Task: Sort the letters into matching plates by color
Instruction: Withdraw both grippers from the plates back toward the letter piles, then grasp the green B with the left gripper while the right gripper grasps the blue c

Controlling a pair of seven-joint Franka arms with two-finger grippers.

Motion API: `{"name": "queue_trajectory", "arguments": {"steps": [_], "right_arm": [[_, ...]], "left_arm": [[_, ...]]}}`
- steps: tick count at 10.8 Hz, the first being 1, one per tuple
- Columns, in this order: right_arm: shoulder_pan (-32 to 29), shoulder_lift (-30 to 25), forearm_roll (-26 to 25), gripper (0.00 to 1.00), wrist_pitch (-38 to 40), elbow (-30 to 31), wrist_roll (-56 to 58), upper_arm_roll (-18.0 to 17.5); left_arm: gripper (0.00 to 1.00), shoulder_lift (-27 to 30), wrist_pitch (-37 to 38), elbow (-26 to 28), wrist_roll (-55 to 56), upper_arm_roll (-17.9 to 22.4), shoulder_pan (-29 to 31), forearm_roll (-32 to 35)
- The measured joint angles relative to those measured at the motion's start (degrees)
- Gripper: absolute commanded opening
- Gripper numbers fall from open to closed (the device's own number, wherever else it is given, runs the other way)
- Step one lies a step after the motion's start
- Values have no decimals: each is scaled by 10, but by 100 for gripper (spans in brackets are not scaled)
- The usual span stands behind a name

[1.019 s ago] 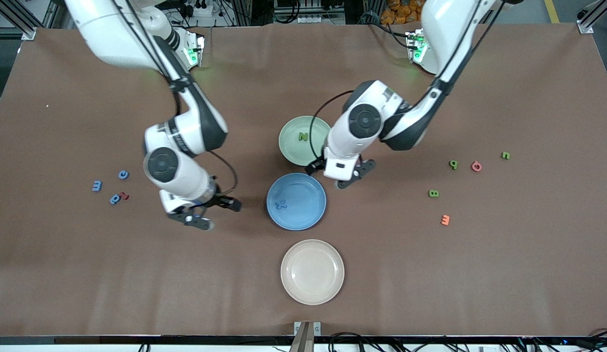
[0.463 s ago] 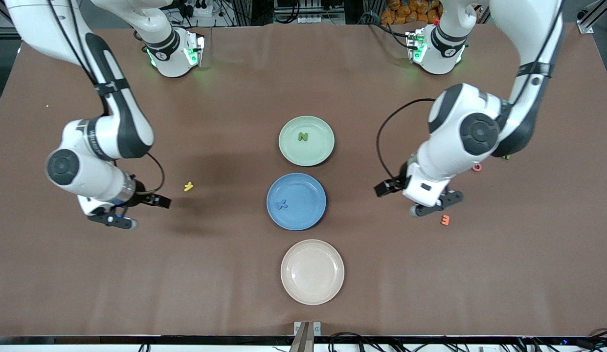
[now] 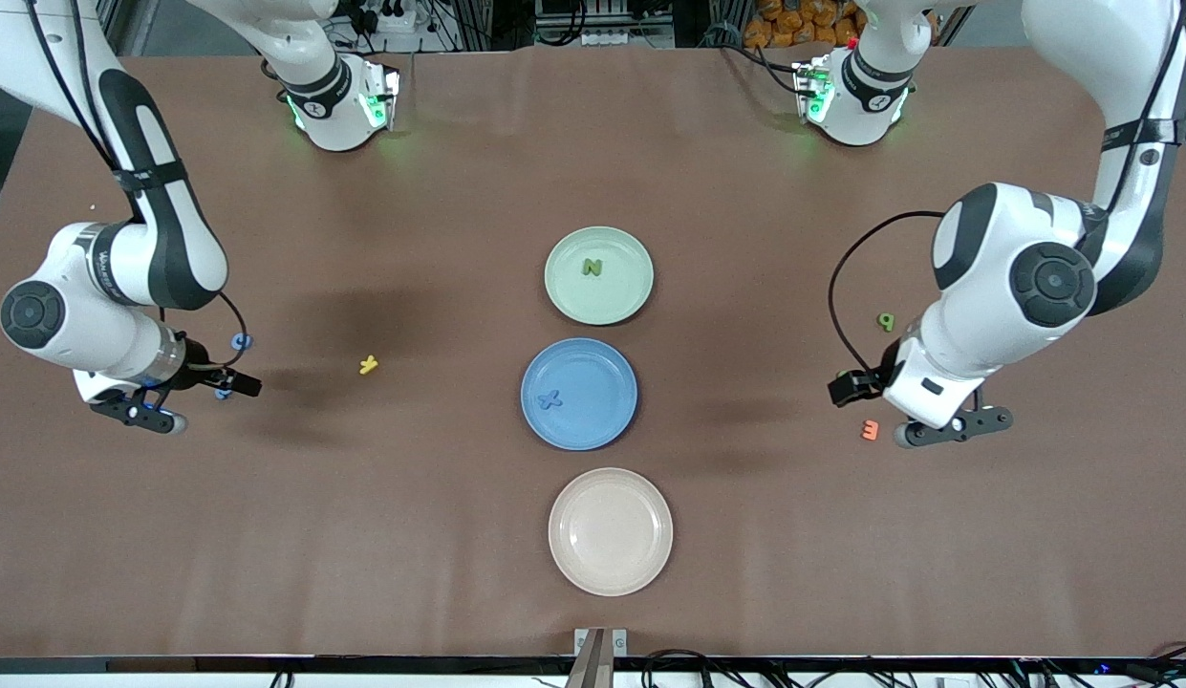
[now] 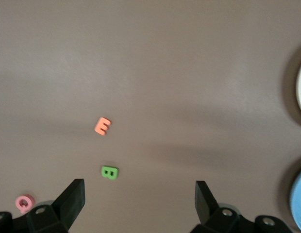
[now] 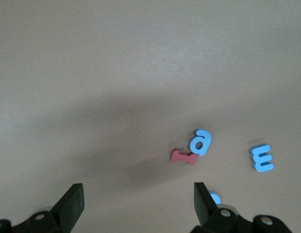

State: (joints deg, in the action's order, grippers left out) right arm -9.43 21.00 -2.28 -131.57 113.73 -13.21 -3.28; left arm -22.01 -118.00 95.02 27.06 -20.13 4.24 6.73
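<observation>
The pale green plate (image 3: 623,289) holds a green N (image 3: 592,268). Nearer the camera, the blue plate (image 3: 602,413) holds a blue X (image 3: 550,400). My left gripper (image 3: 903,411) (image 4: 139,194) hangs open and empty over the table toward the left arm's end, close by a green B (image 4: 109,172). A green p (image 3: 885,321) lies farther from the camera. My right gripper (image 3: 196,401) (image 5: 138,199) hangs open and empty toward the right arm's end, by a blue a (image 5: 200,142), a blue E (image 5: 261,158) and a blue c (image 3: 241,340).
A beige plate (image 3: 610,535) sits nearest the camera, in line with the other two. An orange E (image 3: 870,430) (image 4: 103,125) and a pink letter (image 4: 25,202) lie near the left gripper. A red letter (image 5: 183,157) touches the blue a. A yellow letter (image 3: 368,364) lies between the right gripper and the blue plate.
Both arms have swung away from the plates toward their own ends of the table. Both grippers stayed open and empty.
</observation>
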Motion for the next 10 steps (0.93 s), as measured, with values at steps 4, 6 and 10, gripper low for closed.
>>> {"name": "queue_trajectory", "arguments": {"steps": [4,6,10], "right_arm": [[-27,0,-1,100,-102,85,14,0],[-39,-7,-2,100,-120,115,32,0],[-57,-29,-2,100,-144,159,62,-1]], "left_arm": [[100,2,-61,55,-59,-3,51,4],[100,2,-73,90,-59,-6,49,4],[100,2,-201,205,-59,-5,50,1]]}}
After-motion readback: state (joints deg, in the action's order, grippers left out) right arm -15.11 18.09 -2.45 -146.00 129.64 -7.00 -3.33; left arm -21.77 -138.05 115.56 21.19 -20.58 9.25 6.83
